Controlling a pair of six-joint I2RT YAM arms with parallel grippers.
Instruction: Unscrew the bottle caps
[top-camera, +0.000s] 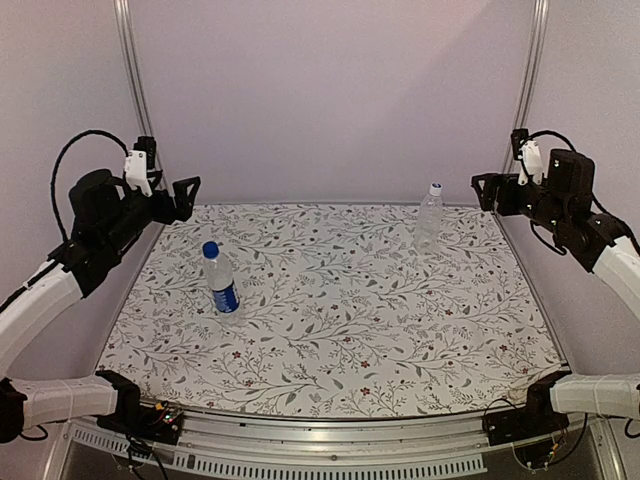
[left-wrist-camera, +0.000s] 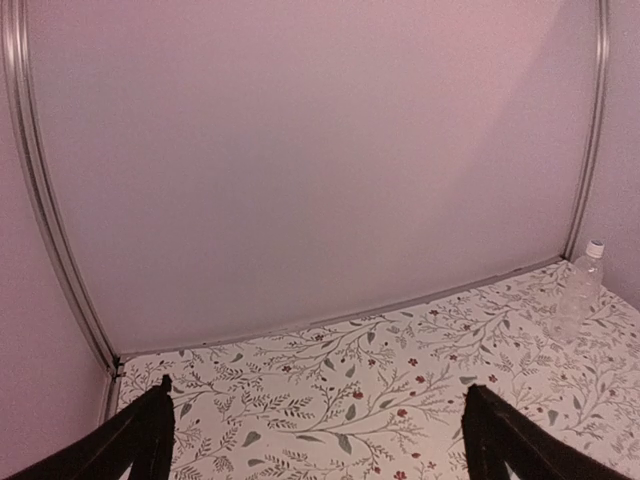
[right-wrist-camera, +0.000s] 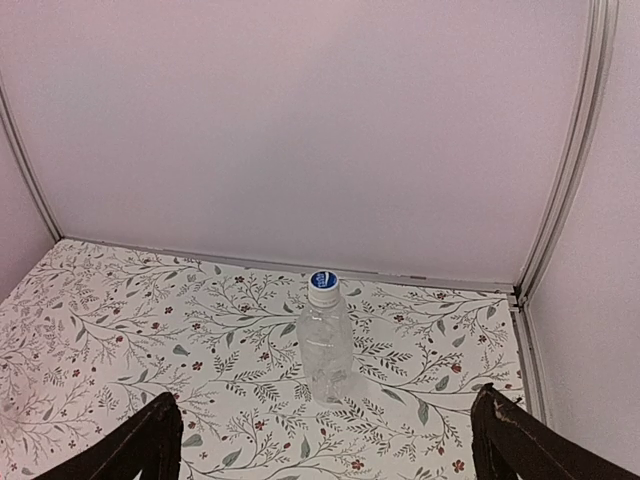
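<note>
Two clear bottles stand upright on the floral table. The one with a blue label band (top-camera: 220, 283) is at the middle left and carries a solid blue cap (top-camera: 210, 249). The plain bottle (top-camera: 429, 218) (right-wrist-camera: 327, 345) (left-wrist-camera: 575, 297) stands at the back right with a whitish cap with blue on top (top-camera: 435, 187) (right-wrist-camera: 322, 284). My left gripper (top-camera: 188, 195) (left-wrist-camera: 316, 432) hangs open above the table's back left corner, nothing between its fingers. Over the back right edge my right gripper (top-camera: 482, 190) (right-wrist-camera: 325, 440) is open too, raised a short way to the right of the plain bottle.
The floral mat (top-camera: 340, 310) covers the table. Plain walls close in the back and both sides, with metal posts (top-camera: 133, 70) (top-camera: 532, 70) at the back corners. The arm bases (top-camera: 130, 400) (top-camera: 520, 415) sit at the near edge.
</note>
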